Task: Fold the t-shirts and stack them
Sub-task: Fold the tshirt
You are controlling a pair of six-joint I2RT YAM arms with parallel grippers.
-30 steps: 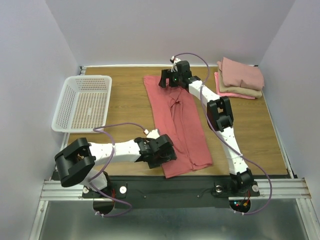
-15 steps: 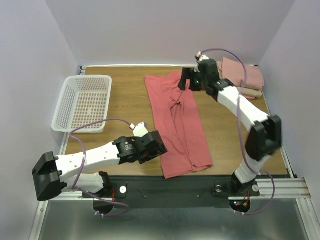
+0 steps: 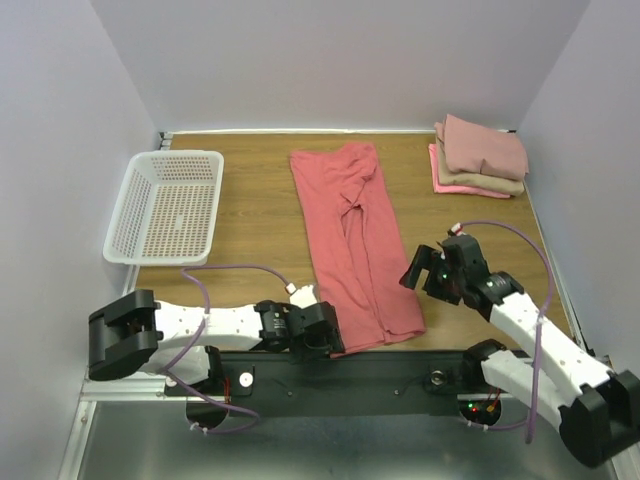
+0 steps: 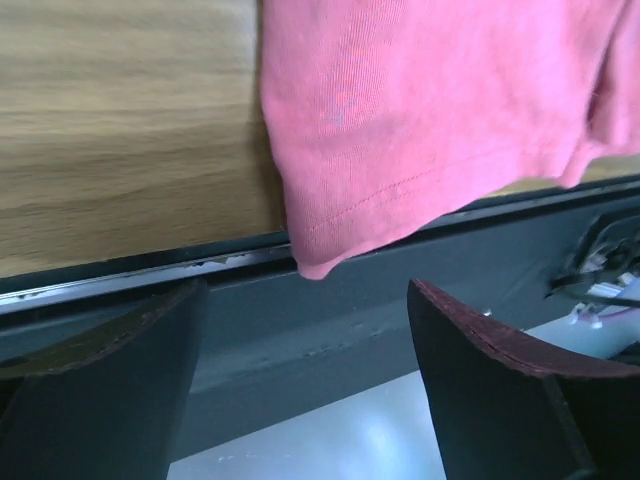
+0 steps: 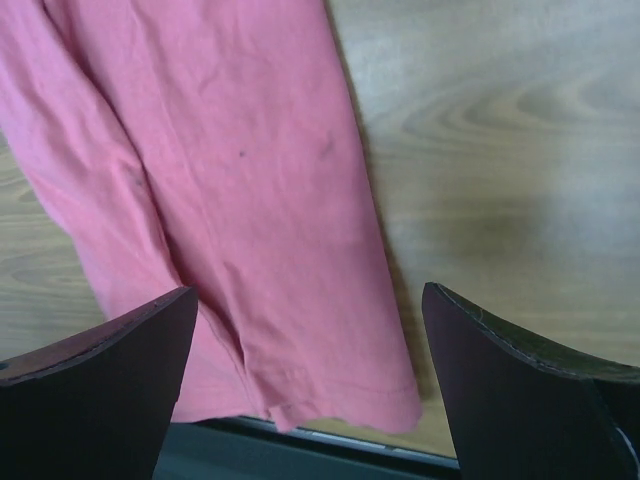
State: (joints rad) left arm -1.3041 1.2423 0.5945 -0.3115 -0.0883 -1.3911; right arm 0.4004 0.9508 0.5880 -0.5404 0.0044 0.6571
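The large coral-red t-shirt (image 3: 355,240) lies as a long folded strip down the middle of the table, its near hem at the front edge. My left gripper (image 3: 325,338) is open and empty at the hem's near-left corner, which hangs over the edge in the left wrist view (image 4: 400,130). My right gripper (image 3: 412,272) is open and empty above the shirt's right edge near the hem (image 5: 230,200). Dusty-pink (image 3: 487,145), tan (image 3: 495,183) and bright-pink (image 3: 448,180) folded shirts are stacked at the back right.
A white mesh basket (image 3: 165,205) stands at the left of the table. The dark metal rail (image 4: 330,320) runs along the table's front edge below the hem. Bare wood (image 5: 500,150) lies right of the shirt.
My right arm has drawn back from the shirt's far end to its near right edge. My left gripper has shifted to the hem's near-left corner. The shirt's far end now lies flat.
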